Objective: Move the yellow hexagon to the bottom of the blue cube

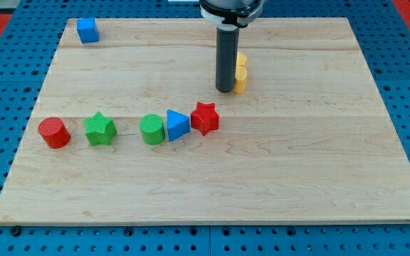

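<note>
The blue cube (87, 30) sits at the view's top left corner of the wooden board (297, 178). Yellow blocks (240, 72) stand near the view's top centre, partly hidden behind my rod. My tip (225, 89) rests on the board, touching or just left of the yellow blocks, far to the right of the blue cube.
A row of blocks lies across the board's middle left: a red cylinder (54, 133), a green star (100, 129), a green cylinder (151, 129), a blue triangle (177, 125) and a red star (205, 118). The board lies on a blue pegboard (6, 99).
</note>
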Controlling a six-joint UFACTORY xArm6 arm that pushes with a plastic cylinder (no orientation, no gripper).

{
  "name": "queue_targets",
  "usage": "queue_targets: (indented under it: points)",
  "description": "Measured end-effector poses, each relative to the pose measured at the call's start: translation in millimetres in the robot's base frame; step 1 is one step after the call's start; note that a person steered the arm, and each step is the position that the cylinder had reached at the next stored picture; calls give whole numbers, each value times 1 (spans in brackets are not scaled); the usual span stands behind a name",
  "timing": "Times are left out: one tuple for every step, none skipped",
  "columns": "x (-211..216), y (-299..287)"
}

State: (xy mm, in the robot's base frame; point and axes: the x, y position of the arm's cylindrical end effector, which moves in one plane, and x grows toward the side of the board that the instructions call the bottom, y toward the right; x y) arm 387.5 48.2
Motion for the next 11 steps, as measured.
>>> queue_targets:
  points:
    - [-7, 89]
    - [-56, 52]
    - [-77, -42]
    - [-77, -151]
    - [-78, -242]
    - [-65, -254]
    - [-79, -264]
    - [-61, -248]
    - [-61, -310]
    - [-74, -327]
    - [-82, -237]
